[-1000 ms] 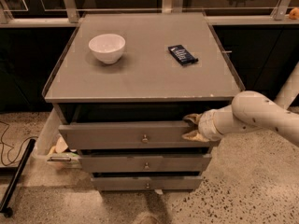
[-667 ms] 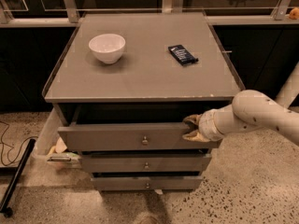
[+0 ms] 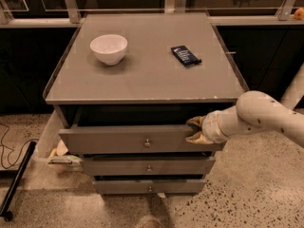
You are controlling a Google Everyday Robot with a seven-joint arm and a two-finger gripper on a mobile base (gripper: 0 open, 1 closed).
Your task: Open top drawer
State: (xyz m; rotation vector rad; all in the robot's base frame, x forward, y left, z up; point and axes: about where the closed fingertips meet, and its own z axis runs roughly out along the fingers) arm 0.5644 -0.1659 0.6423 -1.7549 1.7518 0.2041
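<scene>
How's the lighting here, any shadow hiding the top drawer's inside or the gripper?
Camera view: the cabinet top is evenly lit; the opening of the top drawer lies in deep shadow, its inside unreadable; the gripper, at the right end of the drawer front, is well lit.

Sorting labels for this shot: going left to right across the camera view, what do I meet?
White bowl → knob of the top drawer → gripper, at that drawer's right end.

We see the gripper (image 3: 195, 130) at the right end of the top drawer (image 3: 109, 139), its arm (image 3: 266, 115) cut off by the right edge. The drawer's inside (dark under the cabinet top (image 3: 147, 65)) we cannot make out.
</scene>
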